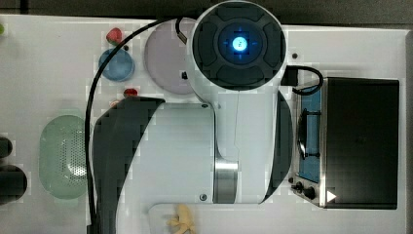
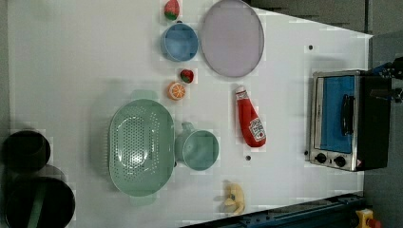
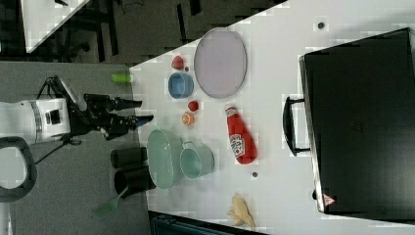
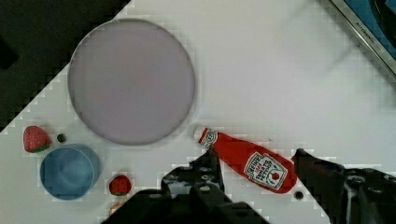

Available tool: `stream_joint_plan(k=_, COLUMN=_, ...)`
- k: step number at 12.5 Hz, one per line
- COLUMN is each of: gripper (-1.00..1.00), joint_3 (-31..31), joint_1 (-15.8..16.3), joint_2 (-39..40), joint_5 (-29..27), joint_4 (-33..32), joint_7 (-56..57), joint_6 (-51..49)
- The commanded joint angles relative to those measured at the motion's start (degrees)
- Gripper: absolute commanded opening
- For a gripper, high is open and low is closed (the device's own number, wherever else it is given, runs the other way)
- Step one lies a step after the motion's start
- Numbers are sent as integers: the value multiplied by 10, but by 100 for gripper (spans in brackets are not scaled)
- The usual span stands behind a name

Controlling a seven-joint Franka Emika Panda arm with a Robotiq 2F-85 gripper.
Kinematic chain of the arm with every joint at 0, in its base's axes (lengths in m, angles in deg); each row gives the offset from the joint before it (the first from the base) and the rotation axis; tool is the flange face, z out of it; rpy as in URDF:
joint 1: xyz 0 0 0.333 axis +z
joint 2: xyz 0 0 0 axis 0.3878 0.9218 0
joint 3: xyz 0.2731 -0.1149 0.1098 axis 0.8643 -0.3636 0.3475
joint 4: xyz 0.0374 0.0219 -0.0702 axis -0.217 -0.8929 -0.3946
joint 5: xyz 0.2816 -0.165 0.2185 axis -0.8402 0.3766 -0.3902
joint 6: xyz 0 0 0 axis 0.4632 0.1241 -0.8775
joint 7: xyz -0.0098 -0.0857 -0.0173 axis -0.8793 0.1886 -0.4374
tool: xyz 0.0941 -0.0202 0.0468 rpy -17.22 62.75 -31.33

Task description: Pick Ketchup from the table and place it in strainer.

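Wrist view shows the gripper (image 4: 257, 163) released, its fingers (image 4: 205, 170) spread above the ketchup (image 4: 247, 160) and holding nothing. Left view has the ketchup lying on its side on the desk (image 2: 71, 61), between the green cup (image 2: 197, 149) and the toaster oven (image 2: 342, 121). The strainer (image 2: 141, 147) sits just beside the cup.

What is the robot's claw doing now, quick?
Gripper: open and empty, up above the ketchup, which lies on the table.
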Motion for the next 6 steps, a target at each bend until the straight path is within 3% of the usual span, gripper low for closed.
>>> stream_joint_plan(k=1, gripper=59, joint_3=29, joint_1=-58, joint_2=-83, joint_5=-20, joint_4=-55, joint_7=-23, joint_6=-73)
stream_joint_plan(k=3, gripper=99, joint_3=31, joint_1=-56, joint_2=-81, joint_5=-20, joint_4=-80, joint_7=-18, joint_6=-68)
stream_joint_plan(k=6, gripper=100, joint_3=40, joint_1=-51, joint_2=-75, joint_5=-20, joint_4=-132, joint_7=41, joint_6=-31)
